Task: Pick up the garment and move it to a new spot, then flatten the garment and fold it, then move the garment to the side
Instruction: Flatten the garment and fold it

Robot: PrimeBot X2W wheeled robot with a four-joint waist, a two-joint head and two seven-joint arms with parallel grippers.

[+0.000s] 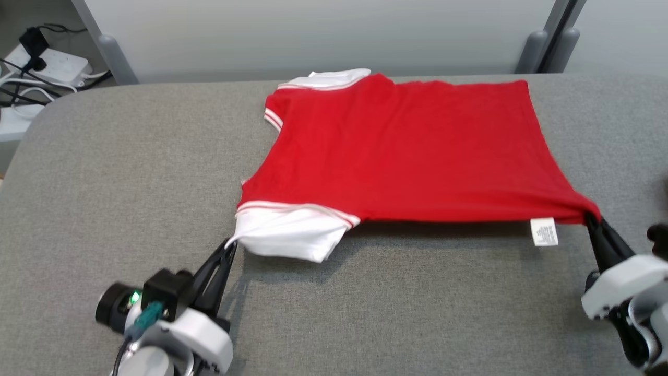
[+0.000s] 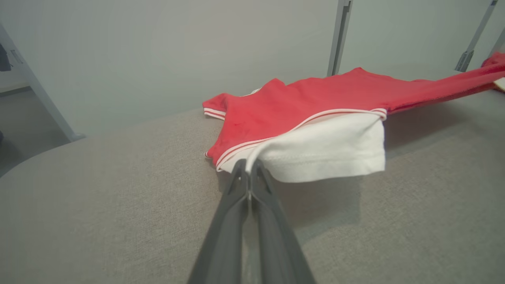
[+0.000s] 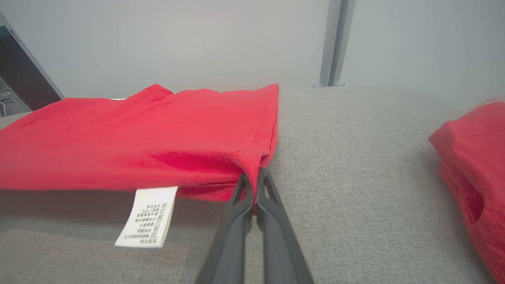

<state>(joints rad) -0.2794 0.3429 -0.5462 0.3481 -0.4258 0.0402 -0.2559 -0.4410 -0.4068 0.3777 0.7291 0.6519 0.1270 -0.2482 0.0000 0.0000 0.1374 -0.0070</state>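
Red T-shirt [image 1: 407, 151] w/ white sleeves is seen spread over the far half of the grey table [image 1: 130, 172], sleeve end toward the table's left side, bottom hem toward its right. The shirt's far edge is laid along the table's far edge. Its near edge is held up off the tabletop, w/ a shadow cast on the table beneath.

L gripper [image 1: 229, 244] is placed over the table's near-left area. Its fingers are pressed together & pinched on a corner of the near white sleeve [image 1: 287, 232], which is pulled to a point at the tips.

R gripper [image 1: 592, 216] is placed over the table's near-right area, fingers likewise clamped on the shirt's near hem corner. The fabric is drawn taut toward it.

A white care label [image 1: 544, 232] is hung from the lifted edge, above the tabletop.

In the R wrist view a 2nd red garment [image 3: 473, 165] is seen bunched on the table, nearer its right side.

Power strips [image 1: 47, 68] & cables are seen beyond the table's far-left corner.
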